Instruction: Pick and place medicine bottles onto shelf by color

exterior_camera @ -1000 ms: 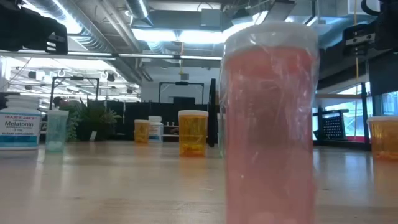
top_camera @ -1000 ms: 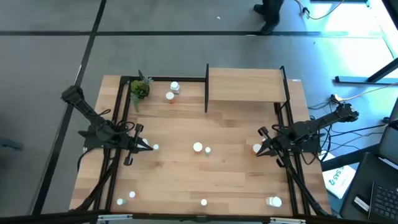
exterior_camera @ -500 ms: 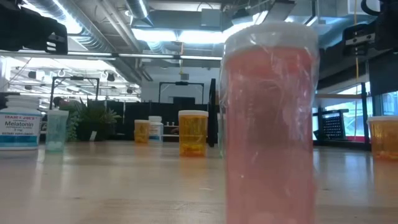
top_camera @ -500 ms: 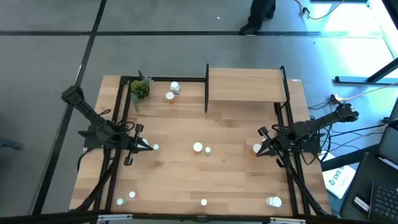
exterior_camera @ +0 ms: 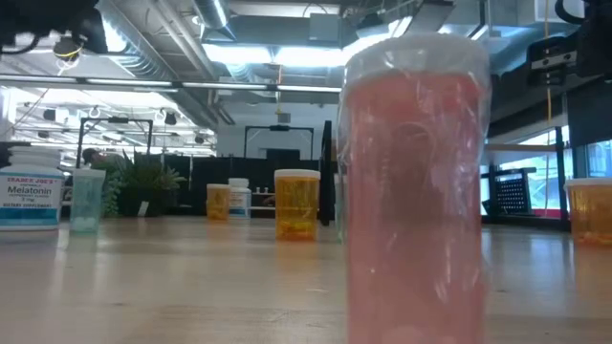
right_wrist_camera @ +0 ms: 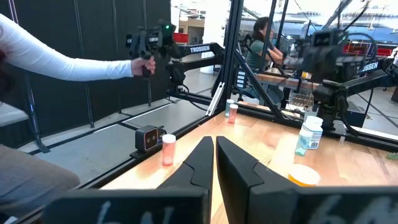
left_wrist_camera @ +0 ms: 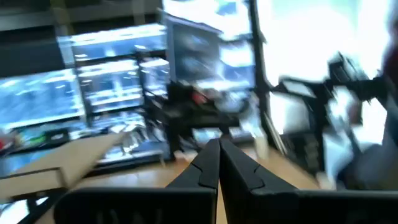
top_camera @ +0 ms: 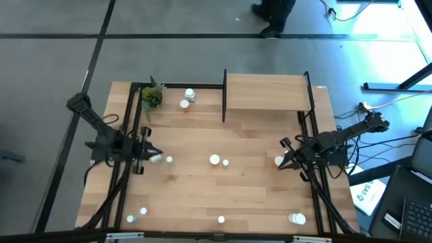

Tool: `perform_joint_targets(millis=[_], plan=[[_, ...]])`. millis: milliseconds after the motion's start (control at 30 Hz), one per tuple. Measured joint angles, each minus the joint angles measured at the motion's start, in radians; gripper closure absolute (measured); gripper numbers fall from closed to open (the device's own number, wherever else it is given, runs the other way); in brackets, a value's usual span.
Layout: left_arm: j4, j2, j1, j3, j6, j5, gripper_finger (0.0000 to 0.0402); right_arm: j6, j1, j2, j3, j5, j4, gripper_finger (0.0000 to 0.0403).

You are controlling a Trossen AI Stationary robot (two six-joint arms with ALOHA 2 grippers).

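Left gripper (top_camera: 152,156) clenched, empty, has just pulled back toward the table's left edge and turned, uncovering a white-capped bottle (top_camera: 168,160) just beside its tip. Right gripper (top_camera: 282,163) also clenched, empty, unmoved beside an orange bottle (top_camera: 278,160). Medicine bottles lie scattered over the table (top_camera: 256,196); the shelf (top_camera: 266,92) at the back carries none. Likely repositioning for a first pick; sorting not started.

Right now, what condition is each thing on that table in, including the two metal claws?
Left gripper: jaws shut, holding nothing, over the table's left side.
Right gripper: jaws shut, empty, beside an orange bottle.
Raised light-wood shelf: bare, no bottles on it.
Small white-capped medicine bottles: upright, scattered on the tabletop.
Small green potted plant: upright, back left corner.
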Motion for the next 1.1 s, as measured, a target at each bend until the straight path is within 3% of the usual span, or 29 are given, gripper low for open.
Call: perform_joint_targets(millis=[233, 500, 867, 1100], plan=[[-0.251, 0.035, 0.000, 0.256, -0.016, -0.043, 0.0401, 0.000, 0.000, 0.000, 0.000, 0.000, 0.000, 0.0379], [-0.588, 0.272, 0.000, 0.598, -0.112, -0.095, 0.0401, 0.000, 0.000, 0.000, 0.000, 0.000, 0.000, 0.0379], [-1.296, 0.552, 0.009, 1.037, -0.763, -0.080, 0.0401, 0.000, 0.000, 0.000, 0.000, 0.000, 0.000, 0.0379], [-1.574, 0.613, 0.068, 1.088, -1.133, 0.072, 0.0401, -0.003, 0.000, 0.000, 0.000, 0.005, 0.022, 0.0379]])
